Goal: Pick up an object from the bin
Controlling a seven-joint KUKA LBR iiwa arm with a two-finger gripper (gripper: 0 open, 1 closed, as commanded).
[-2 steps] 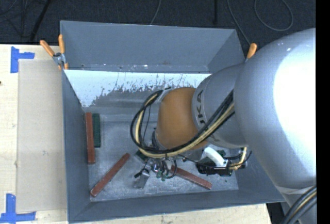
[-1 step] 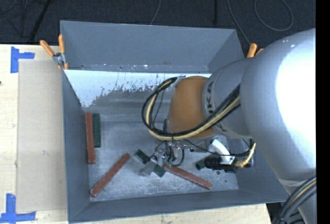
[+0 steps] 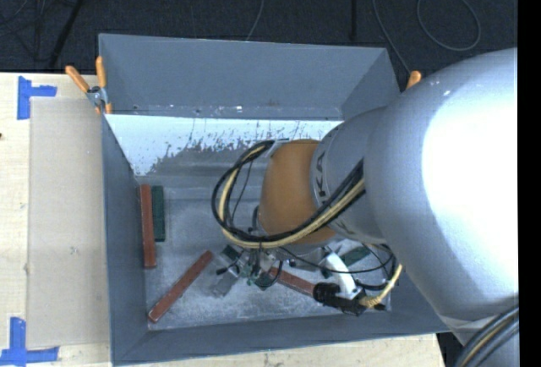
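The silver arm (image 3: pixel 439 188) reaches down into the grey metal bin (image 3: pixel 245 73), its orange wrist cover (image 3: pixel 287 192) ringed by looped black and yellow cables (image 3: pixel 226 198). The gripper (image 3: pixel 245 271) sits low over the speckled floor near the bin's front middle. Its own body and the cables hide it, so I cannot tell how far open it is or whether it has hold of anything. Nearest to it, a long reddish-brown flat stick (image 3: pixel 181 286) lies slantwise just to its left, and a shorter reddish-brown strip (image 3: pixel 296 282) lies just to its right. Well apart, by the left wall, a second reddish-brown stick (image 3: pixel 147 226) lies touching a dark green block (image 3: pixel 158 213).
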